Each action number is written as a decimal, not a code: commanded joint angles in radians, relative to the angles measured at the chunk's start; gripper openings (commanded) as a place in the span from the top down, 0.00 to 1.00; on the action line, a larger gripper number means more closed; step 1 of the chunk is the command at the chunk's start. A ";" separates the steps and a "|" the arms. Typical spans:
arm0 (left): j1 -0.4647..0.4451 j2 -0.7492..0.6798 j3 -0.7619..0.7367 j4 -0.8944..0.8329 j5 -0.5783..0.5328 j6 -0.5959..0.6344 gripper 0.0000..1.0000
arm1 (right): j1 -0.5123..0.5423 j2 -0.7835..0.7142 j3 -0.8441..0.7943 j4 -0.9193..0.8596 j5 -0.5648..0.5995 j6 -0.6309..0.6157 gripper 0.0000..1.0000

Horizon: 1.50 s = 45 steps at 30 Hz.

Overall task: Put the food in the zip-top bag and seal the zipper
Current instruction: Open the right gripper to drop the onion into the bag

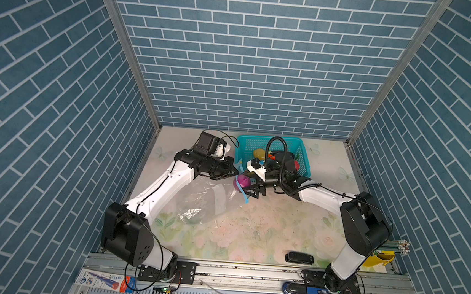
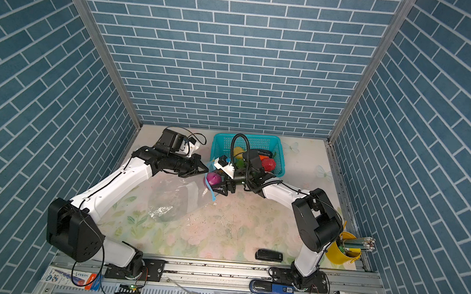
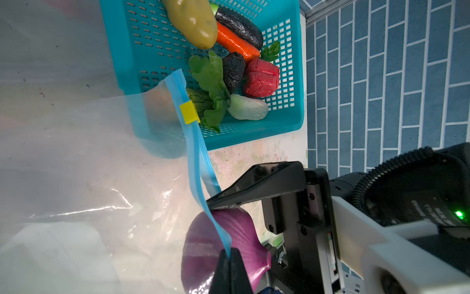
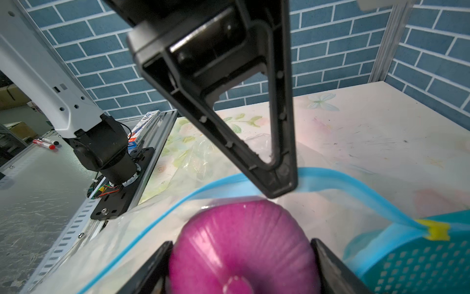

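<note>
Progress is basically nil so far tbh: the purple onion looks like the first piece going in, and it's only at the mouth of the zip-top bag. The bag lies crinkled on the table left of centre, mouth toward the far side right by the teal basket, and looks empty otherwise afaict. The rest of the food sits in the basket: yellow potato, carrot, eggplant, red piece, greens, white piece. So pretty much all the loading is left. After that comes the zipper, which is unzipped w/ its yellow slider up at the basket end. Jaws: the left gripper is pressed tight together, pinching one lip of the blue strip and lifting it so the mouth gapes. The right gripper is spread wide w/ the onion wedged between its fingers, touching both, aimed at the opening. In the left wrist view the strip crosses in front of the onion, so I'd guess it's partway past the lip, can't tell how deep.
</note>
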 commanded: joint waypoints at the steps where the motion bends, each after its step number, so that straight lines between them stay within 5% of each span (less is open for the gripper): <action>1: -0.003 -0.016 -0.008 0.017 0.010 -0.008 1.00 | -0.001 -0.019 -0.029 0.057 -0.068 -0.041 0.44; 22: -0.023 -0.004 -0.007 0.056 0.036 -0.037 1.00 | 0.005 0.109 0.021 0.058 -0.059 0.000 0.40; 35: -0.023 -0.002 -0.006 0.059 0.041 -0.034 1.00 | 0.015 0.100 0.006 0.059 -0.006 -0.006 0.17; 45: -0.022 -0.002 -0.005 0.059 0.043 -0.032 1.00 | 0.019 0.095 0.002 0.061 0.009 -0.010 0.10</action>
